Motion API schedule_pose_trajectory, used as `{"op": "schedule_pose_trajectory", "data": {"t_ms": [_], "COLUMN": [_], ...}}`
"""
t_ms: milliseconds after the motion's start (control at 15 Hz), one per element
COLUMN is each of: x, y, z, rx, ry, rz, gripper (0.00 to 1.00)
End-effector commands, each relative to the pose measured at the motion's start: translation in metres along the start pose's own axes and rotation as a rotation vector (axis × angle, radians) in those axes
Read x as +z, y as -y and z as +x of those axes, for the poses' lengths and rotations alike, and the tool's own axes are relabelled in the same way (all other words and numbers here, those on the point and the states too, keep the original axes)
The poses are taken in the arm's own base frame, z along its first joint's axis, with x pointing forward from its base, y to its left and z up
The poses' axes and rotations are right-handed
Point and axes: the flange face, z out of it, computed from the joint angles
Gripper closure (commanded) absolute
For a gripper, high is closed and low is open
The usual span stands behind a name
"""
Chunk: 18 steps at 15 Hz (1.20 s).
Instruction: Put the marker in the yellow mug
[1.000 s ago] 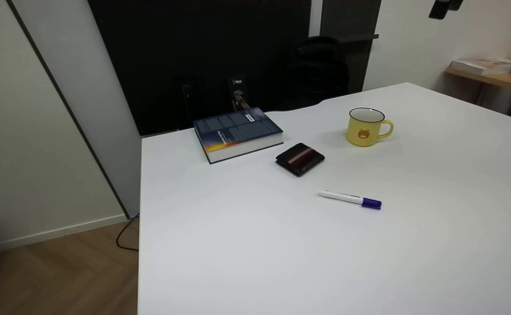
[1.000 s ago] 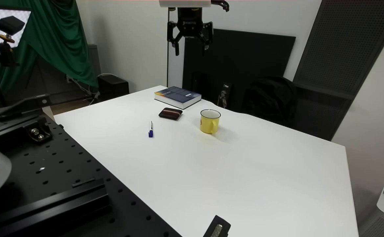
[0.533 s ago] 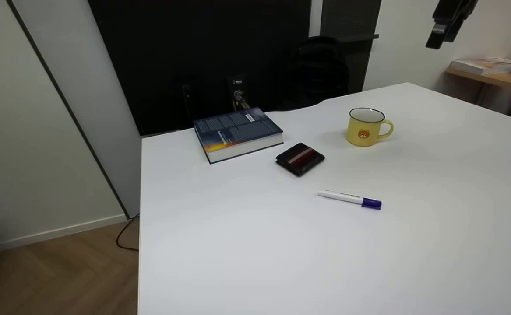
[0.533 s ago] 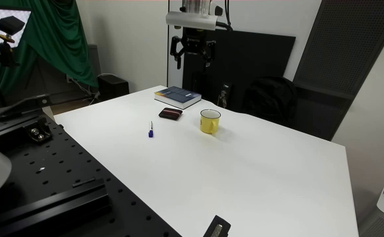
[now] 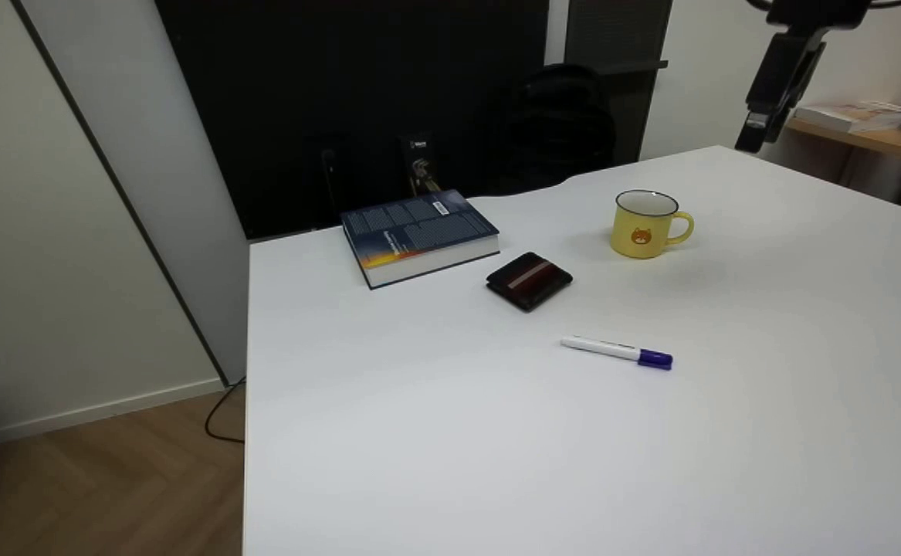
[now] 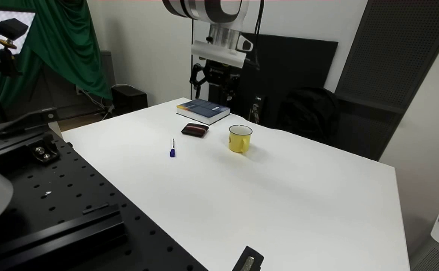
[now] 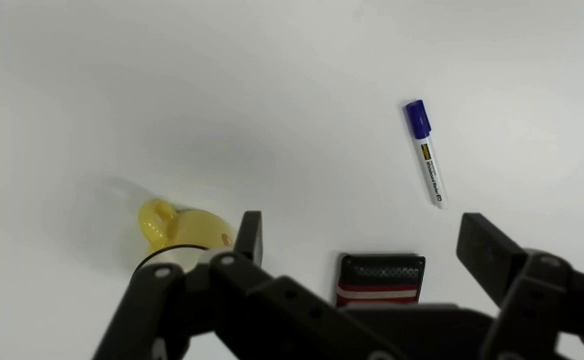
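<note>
The marker, white with a dark blue-purple cap, lies flat on the white table in both exterior views (image 5: 608, 350) (image 6: 172, 151) and in the wrist view (image 7: 426, 155). The yellow mug stands upright in both exterior views (image 5: 641, 228) (image 6: 238, 142); in the wrist view the mug (image 7: 199, 227) is partly hidden behind the left finger. My gripper (image 7: 362, 222) is open and empty, with its fingers wide apart. It is well above the table in both exterior views (image 5: 755, 135) (image 6: 213, 96). In the wrist view the marker lies beyond the fingertips, nearer the right finger.
A dark wallet with a red and pale stripe (image 5: 529, 282) lies between the mug and a thick blue book (image 5: 419, 235). In the wrist view the wallet (image 7: 379, 272) shows between the fingers. A black perforated mounting plate (image 6: 102, 188) borders the white table (image 6: 279, 210).
My gripper has come down toward the table in both exterior views, and more of the arm is in view. It tilts slightly now. The marker, mug, wallet and book have not moved.
</note>
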Motion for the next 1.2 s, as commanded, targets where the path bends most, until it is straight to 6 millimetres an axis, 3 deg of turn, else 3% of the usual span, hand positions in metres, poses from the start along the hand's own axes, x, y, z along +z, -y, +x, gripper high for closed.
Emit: {"op": "schedule_pose_trajectory", "data": {"t_ms": [0,333,733,1133], "x": [0.022,0.051,0.061,0.063], "y": [-0.002,-0.007,-0.010,0.024], "z": [0.005,0.001,0.004,0.027], "rx": [-0.030,-0.083,-0.220,-0.418], "ry": [0.028,0.080,0.075,0.075], "rz": [0.010,-0.045,-0.091,-0.126], "gripper": [0.00,0.00,0.00,0.00]}}
